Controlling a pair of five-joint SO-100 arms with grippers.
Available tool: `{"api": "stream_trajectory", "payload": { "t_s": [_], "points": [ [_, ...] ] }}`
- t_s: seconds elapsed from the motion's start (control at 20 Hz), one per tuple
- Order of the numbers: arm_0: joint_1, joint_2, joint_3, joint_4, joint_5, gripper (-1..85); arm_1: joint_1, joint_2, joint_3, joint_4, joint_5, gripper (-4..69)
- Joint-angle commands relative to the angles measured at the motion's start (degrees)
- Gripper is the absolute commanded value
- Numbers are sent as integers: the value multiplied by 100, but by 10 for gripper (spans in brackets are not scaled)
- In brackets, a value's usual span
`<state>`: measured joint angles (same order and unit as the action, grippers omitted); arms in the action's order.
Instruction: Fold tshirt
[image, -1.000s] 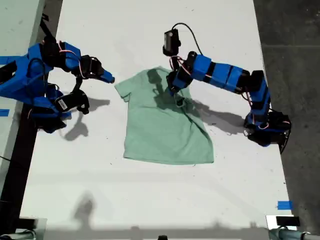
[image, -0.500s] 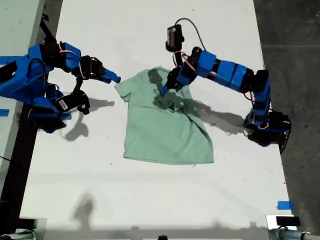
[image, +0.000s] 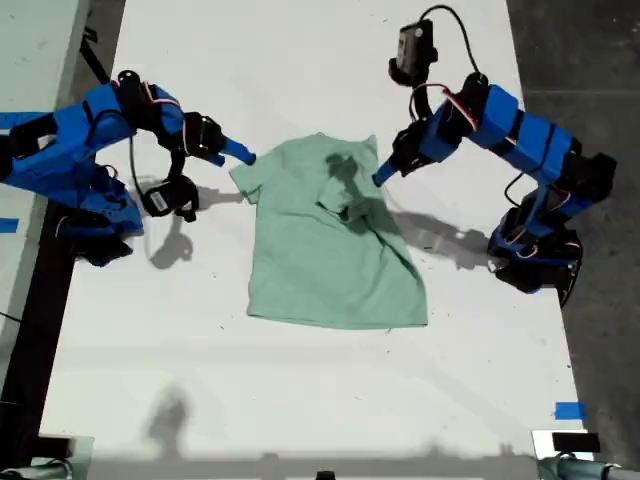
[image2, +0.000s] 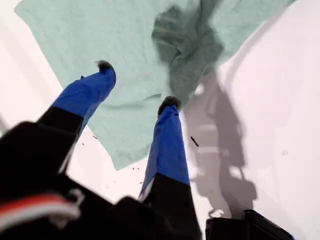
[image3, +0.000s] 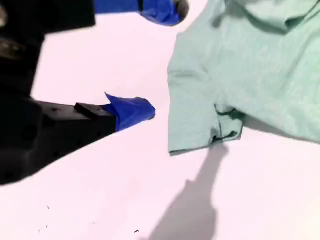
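**Soft Shirt Awaits Its Next Fold**

The mint-green tshirt lies near the middle of the white table, one sleeve already turned inward. My first gripper hangs spread and empty above its edge; my second gripper, likewise parted, sits beside the other sleeve. Light, limp and wrinkle-prone, the cloth looks best pinched at a sleeve hem or corner.
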<state>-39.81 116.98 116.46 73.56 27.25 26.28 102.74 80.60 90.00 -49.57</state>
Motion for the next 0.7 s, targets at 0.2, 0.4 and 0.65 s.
{"api": "stream_trajectory", "payload": {
  "t_s": [0.2,0.4,0.65],
  "points": [
    [-949,-2092,105,-1248,563,287,-26,1749,1160,-439,220,203],
    [-1143,-3735,-422,-1389,765,268,-9,2522,1793,-501,255,204],
    [-958,-4447,-1274,-861,835,1,44,3076,2364,-563,255,209]
  ]
}}
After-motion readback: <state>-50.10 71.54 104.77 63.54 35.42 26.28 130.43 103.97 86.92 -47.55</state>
